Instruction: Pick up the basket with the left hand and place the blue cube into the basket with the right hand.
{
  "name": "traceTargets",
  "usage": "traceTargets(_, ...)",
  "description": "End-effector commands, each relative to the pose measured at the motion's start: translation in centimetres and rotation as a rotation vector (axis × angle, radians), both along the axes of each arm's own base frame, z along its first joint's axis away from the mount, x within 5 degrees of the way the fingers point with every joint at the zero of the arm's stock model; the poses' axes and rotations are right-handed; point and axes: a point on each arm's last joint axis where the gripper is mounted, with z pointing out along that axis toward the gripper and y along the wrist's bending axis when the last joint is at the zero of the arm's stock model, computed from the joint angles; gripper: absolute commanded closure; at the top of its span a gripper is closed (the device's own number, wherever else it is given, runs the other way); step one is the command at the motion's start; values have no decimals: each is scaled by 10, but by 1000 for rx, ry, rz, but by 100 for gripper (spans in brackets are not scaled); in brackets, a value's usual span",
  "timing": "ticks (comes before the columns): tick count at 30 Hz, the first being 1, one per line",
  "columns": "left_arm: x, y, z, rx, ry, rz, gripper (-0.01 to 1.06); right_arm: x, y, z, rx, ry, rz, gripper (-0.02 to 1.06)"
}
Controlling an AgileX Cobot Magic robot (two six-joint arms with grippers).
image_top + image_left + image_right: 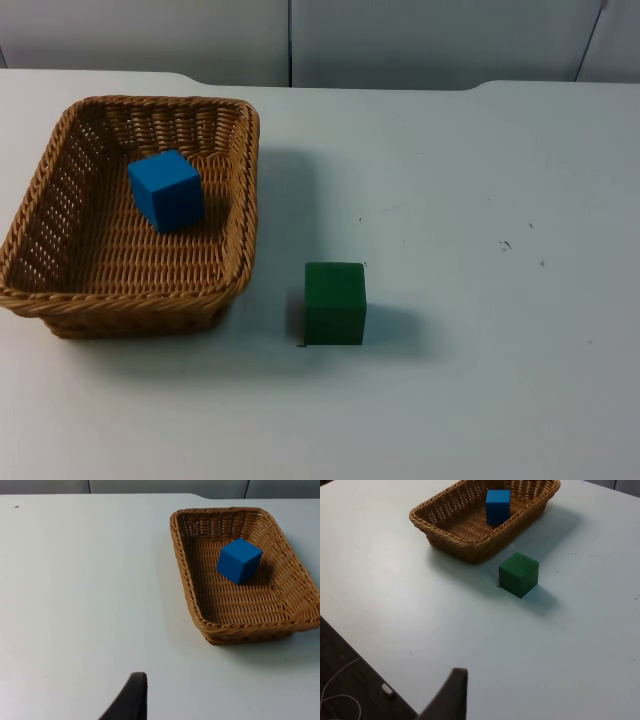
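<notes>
Wicker basket [130, 300] resting flat on the white table [480, 200], toward the left arm's side in the top view, short of the grey partition wall [400, 40]. Not lifted; touched by neither gripper.

Blue cube [166, 190] inside the basket, on the woven floor, nearer the far wall than the near one, turned slightly askew to the rim. Same placement confirmed from the left wrist view and the right wrist view.

Green cube [335, 303] on the bare table, outside the basket, near its right front corner but apart from it; upright, casting a soft shadow to the right.

Left gripper [131, 700] above bare table, well apart from the basket, which lies ahead and to one side. Grasp state not discernible.

Right gripper [451, 697] above the table near its front edge, well apart from the green cube and the basket beyond it. Grasp state likewise not discernible.
</notes>
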Motion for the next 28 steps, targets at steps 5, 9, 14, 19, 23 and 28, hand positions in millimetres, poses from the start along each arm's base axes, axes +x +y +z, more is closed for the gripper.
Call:
traceTargets(5,0,-1,0,-8,-14,-1,0,0,1,-1,2,-12,-40,0)
traceTargets(9,0,-1,0,-8,-14,-1,0,0,1,-1,1,-12,-158,0)
traceTargets(14,0,-1,0,-8,-14,-1,0,-1,3,-1,0,-12,-374,0)
traceTargets(19,0,-1,0,-8,-14,-1,0,-1,4,-1,-1,-12,-575,0)
traceTargets(23,0,-1,0,-8,-14,-1,0,-1,5,-1,-2,-12,-673,0)
traceTargets(28,0,-1,0,-8,-14,-1,0,-1,5,-1,-2,-12,-742,0)
